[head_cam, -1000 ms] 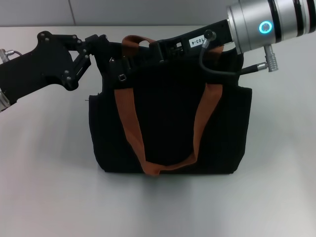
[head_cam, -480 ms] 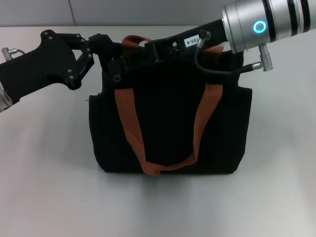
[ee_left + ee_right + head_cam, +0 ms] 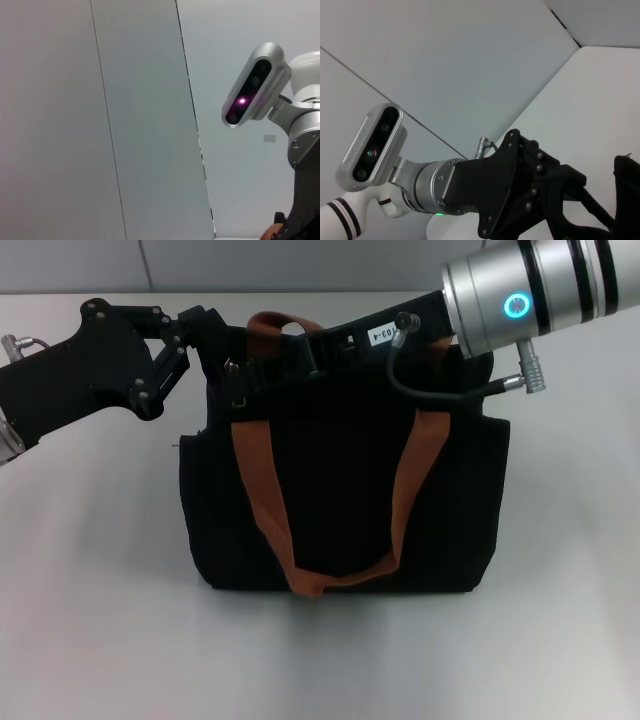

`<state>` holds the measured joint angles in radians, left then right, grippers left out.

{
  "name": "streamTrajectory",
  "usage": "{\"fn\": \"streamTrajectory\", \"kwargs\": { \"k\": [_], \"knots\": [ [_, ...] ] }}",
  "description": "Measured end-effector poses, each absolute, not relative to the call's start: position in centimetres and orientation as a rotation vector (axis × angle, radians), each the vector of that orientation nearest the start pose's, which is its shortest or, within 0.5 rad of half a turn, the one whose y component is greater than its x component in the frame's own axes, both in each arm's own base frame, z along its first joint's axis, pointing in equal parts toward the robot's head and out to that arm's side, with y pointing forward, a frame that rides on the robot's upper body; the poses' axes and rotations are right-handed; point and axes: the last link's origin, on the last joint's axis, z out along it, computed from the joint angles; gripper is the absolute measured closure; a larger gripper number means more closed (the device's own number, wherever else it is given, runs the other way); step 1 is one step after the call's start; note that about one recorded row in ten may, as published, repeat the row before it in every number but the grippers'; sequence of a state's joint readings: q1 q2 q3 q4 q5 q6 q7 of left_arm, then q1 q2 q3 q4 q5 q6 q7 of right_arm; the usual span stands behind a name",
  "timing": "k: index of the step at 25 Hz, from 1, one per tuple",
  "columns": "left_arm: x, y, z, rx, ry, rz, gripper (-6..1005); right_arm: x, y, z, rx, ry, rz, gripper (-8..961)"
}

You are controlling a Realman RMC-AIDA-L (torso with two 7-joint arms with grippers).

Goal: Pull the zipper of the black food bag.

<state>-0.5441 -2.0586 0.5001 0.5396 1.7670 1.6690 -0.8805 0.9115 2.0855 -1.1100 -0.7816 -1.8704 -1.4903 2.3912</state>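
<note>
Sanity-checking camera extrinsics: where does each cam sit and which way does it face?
Head: above, looking down at the bag on the table; both arms reach its top, left gripper, right gripper.
Left wrist: faces the wall; shows the right arm's wrist camera.
Right wrist: faces the wall, table; shows the left gripper.
Shared: each wrist view catches the other arm.

white table (image 3: pixel 90 620), black food bag (image 3: pixel 345 500) standing upright on it

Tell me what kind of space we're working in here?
Probably a lab or test room: a bare white table with only the black food bag on it, plain grey panelled walls behind, nothing domestic in view.
</note>
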Motion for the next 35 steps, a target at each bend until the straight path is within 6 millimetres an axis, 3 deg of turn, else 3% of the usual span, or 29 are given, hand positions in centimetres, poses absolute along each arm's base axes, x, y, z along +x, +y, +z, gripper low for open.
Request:
{"fn": "streamTrajectory", "kwargs": {
  "k": [3,15,20,23,35],
  "knots": [
    [-24.83,33.74,3.45,-2.404,-0.049,-0.988,982,7.82,38.55,-3.74,-2.971,1.298,0.554,689],
    [-24.79,33.72,3.30,-2.404,-0.053,-0.990,982,7.76,38.81,-4.13,-2.952,1.270,0.539,744],
    [-24.91,33.62,3.31,-2.403,-0.057,-0.990,982,7.83,38.81,-4.09,-2.952,1.263,0.539,908],
    [-24.94,33.60,3.34,-2.401,-0.058,-0.990,982,7.87,38.83,-4.04,-2.952,1.254,0.541,953],
    [-25.14,33.45,3.60,-2.379,-0.065,-1.001,981,8.18,38.97,-3.20,-2.921,1.211,0.556,953]
  ]
}}
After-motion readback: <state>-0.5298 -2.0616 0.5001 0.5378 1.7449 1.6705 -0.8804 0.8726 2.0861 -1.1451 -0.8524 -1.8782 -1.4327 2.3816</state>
